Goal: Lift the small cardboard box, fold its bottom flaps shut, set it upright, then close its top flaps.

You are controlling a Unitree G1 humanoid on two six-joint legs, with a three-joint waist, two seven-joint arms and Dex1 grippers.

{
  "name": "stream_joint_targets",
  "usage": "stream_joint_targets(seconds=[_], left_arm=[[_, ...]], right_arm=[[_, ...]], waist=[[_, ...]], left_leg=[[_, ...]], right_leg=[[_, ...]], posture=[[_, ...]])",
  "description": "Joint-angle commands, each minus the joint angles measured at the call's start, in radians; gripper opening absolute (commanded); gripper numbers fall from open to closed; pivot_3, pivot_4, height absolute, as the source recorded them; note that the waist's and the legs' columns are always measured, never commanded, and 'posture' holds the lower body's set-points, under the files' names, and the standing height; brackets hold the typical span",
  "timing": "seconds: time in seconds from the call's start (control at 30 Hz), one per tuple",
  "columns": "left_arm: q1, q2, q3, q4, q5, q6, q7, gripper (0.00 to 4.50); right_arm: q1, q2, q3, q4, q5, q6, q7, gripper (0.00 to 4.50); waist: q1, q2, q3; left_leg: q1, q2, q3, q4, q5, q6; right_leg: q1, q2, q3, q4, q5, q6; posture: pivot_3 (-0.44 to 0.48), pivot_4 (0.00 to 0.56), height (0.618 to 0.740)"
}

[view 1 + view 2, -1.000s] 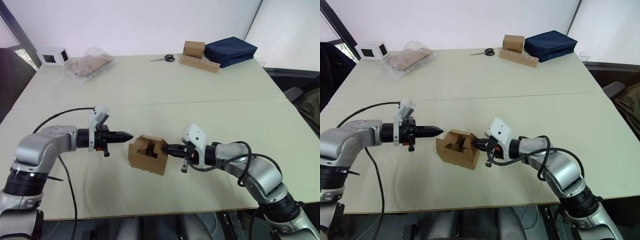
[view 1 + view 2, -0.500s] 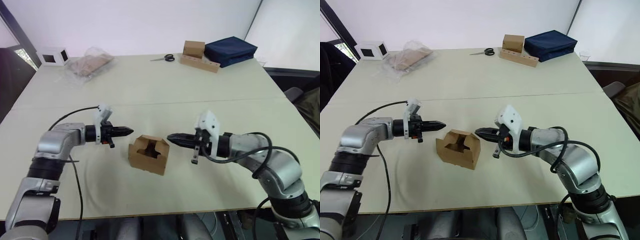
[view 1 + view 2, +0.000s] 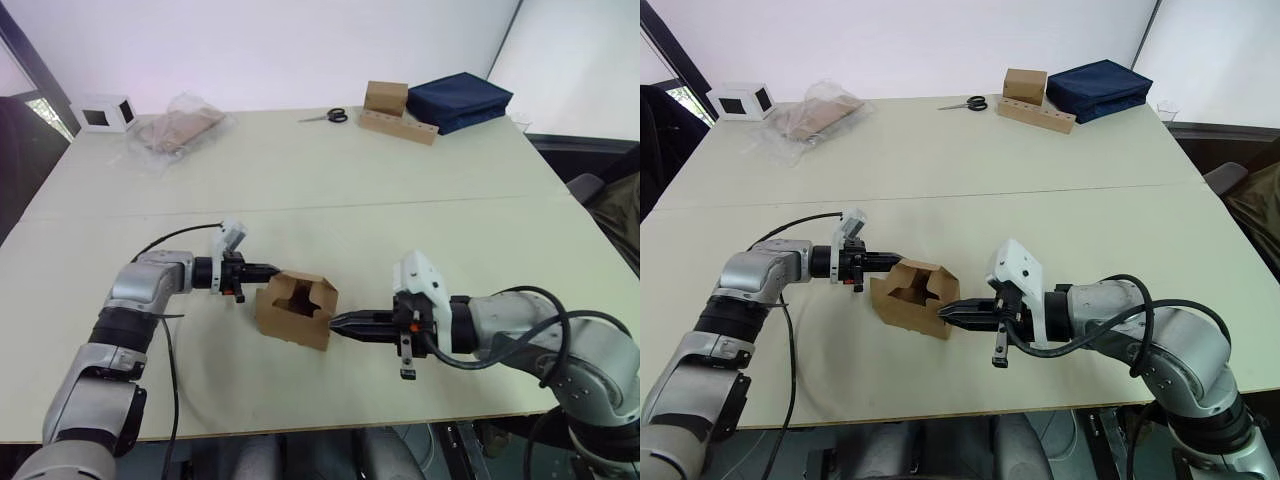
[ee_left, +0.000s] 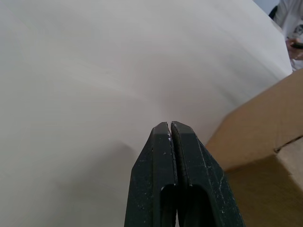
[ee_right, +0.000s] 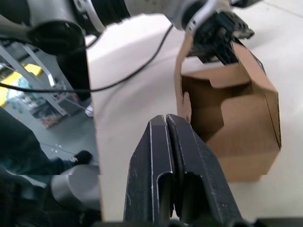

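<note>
Near the front edge of your table [image 3: 420, 190], small cardboard box [image 3: 296, 310] resting with top flaps [image 3: 305, 290] open, your left gripper [image 3: 278, 269] clenched empty, tip at its upper corner, your right gripper [image 3: 336, 322] clenched empty, tip just off its opposite side.

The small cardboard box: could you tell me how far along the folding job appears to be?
Nothing looks finished. The small cardboard box sits on the table, its open end showing notched flaps not folded shut. In hand: the left gripper and right gripper, both with jaws shut, are at opposite sides of it, the left tip at the box and the right hovering just off it, holding nothing. Left to do: lift it, fold the bottom flaps, stand it upright, close the top flaps.
</note>
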Motion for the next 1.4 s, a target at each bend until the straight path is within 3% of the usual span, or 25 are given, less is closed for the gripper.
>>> stream_joint_targets(seconds=[0.03,0.43,1.4], left_arm=[[0.029,0.025,0.023,-0.083,-0.023,0.031,-0.014,0.05],[0.100,0.017,0.054,-0.200,-0.062,0.095,0.015,0.05],[0.129,0.004,0.055,-0.221,-0.068,0.083,0.049,0.05]], right_arm=[[0.000,-0.007,0.037,-0.018,-0.052,-0.050,0.000,0.00],[-0.044,0.019,0.108,0.041,-0.137,-0.099,0.005,0.00],[-0.118,0.105,0.191,0.123,-0.219,-0.114,0.014,0.00]], waist=[[0.000,0.000,0.000],[0.002,0.000,0.000],[0.001,0.000,0.000]], left_leg=[[0.000,0.000,0.000,0.000,0.000,0.000],[0.000,0.000,0.000,0.000,0.000,0.000],[0.000,0.000,0.000,0.000,0.000,0.000]], right_leg=[[0.000,0.000,0.000,0.000,0.000,0.000],[0.000,0.000,0.000,0.000,0.000,0.000],[0.000,0.000,0.000,0.000,0.000,0.000]], posture=[[0.000,0.150,0.740],[0.000,0.150,0.740],[0.000,0.150,0.740]])
